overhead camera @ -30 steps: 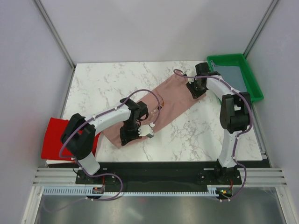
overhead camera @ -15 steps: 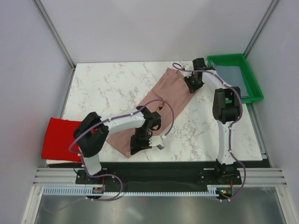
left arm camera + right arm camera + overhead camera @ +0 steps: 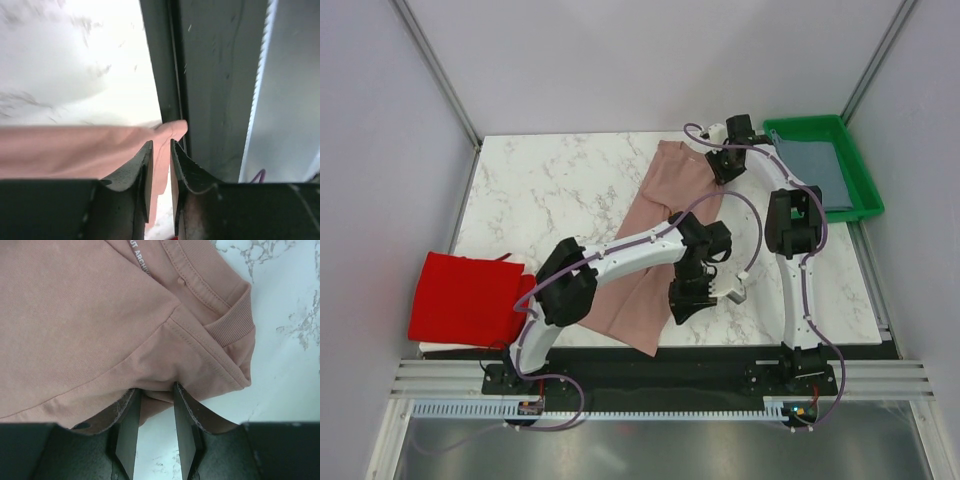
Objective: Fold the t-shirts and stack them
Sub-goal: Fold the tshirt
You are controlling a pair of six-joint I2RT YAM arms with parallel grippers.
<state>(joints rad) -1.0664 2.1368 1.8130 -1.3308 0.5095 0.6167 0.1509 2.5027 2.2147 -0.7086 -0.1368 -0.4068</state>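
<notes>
1. The pink t-shirt [image 3: 665, 195] lies as a long strip on the marble table [image 3: 550, 190]. In the top view it runs from about 1 o'clock of the table's centre down to about 6 o'clock, near the front edge.
2. The right gripper [image 3: 725, 165] is at the strip's far end, at 1 o'clock. In the right wrist view the right gripper [image 3: 155, 390] is open at the pink t-shirt [image 3: 75, 315] just beside the ribbed collar, with bunched cloth between its fingers [image 3: 125, 430].
3. The left gripper [image 3: 695, 300] is just right of the strip's near end, at 6 o'clock. In the left wrist view the left gripper [image 3: 160, 145] is empty, with a corner of the pink t-shirt [image 3: 75, 150] beyond its fingers [image 3: 142, 170].
4. That corner hangs over the table's front edge, above the dark base plate [image 3: 220, 75].
5. The red t-shirt [image 3: 465, 300] lies folded at 8 o'clock, on the table's near left corner and hanging past its left edge.
6. The grey-blue t-shirt [image 3: 815, 170] lies in the green tray [image 3: 800, 125] at 2 o'clock, beyond the right gripper.
</notes>
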